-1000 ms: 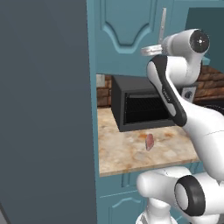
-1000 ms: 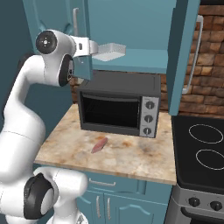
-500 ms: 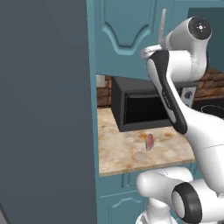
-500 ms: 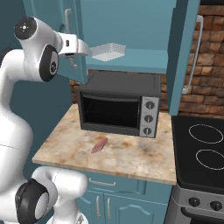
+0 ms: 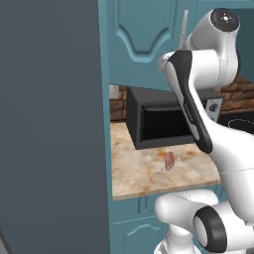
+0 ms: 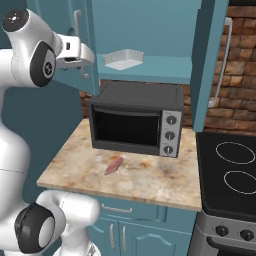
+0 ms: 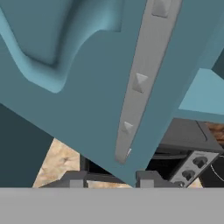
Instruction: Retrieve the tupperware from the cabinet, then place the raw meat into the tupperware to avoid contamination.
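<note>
A: The tupperware (image 6: 123, 59) is sitting on the shelf (image 6: 150, 67) inside the cabinet (image 6: 65, 45), whose doors are standing open. So the opening part looks done to me.

B: And the claw (image 6: 85, 76)?

A: I'm holding it beside the left door's handle (image 7: 142, 78), fingers apart, gripping nothing.

B: The raw meat (image 6: 113, 166)?

A: It's lying bare on the bench (image 6: 150, 175), just in front of the microwave (image 6: 137, 120). I'm judging both the fetching and the loading are yet to be done.
</note>
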Robot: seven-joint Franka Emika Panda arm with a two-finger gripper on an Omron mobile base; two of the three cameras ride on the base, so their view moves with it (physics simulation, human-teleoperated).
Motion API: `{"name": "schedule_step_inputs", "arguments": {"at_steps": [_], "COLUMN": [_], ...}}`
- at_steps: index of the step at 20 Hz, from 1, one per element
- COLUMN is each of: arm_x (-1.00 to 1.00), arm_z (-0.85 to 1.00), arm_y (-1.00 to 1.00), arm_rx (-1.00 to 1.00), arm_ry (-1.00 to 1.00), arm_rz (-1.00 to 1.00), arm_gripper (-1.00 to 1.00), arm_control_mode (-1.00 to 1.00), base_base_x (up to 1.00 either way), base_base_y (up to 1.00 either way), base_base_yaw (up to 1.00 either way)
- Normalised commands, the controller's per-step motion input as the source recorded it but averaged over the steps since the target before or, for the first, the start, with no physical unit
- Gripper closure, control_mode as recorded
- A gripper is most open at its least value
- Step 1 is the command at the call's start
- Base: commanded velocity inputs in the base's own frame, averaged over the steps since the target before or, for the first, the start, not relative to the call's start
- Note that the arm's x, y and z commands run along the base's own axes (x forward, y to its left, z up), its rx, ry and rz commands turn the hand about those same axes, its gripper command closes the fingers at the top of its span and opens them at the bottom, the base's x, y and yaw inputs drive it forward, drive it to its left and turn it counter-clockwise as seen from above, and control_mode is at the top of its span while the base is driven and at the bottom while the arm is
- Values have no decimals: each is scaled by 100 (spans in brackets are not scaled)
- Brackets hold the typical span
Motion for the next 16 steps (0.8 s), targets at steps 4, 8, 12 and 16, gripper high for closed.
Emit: {"name": "schedule_step_inputs", "arguments": {"at_steps": [4, 8, 12, 16], "arm_x": [-14, -27, -38, -43], "arm_z": [0, 2, 8, 9], "arm_y": [-2, -19, -33, -34], "arm_rx": [0, 0, -2, -11], "arm_ry": [0, -6, -5, 0], "arm_rz": [-1, 0, 2, 7], "arm_gripper": [-100, -100, -100, -100], "arm_control_mode": [-100, -100, -100, -100], "base_base_x": [0, 0, 0, 0], "base_base_y": [0, 0, 0, 0], "base_base_yaw": [0, 0, 0, 0]}}
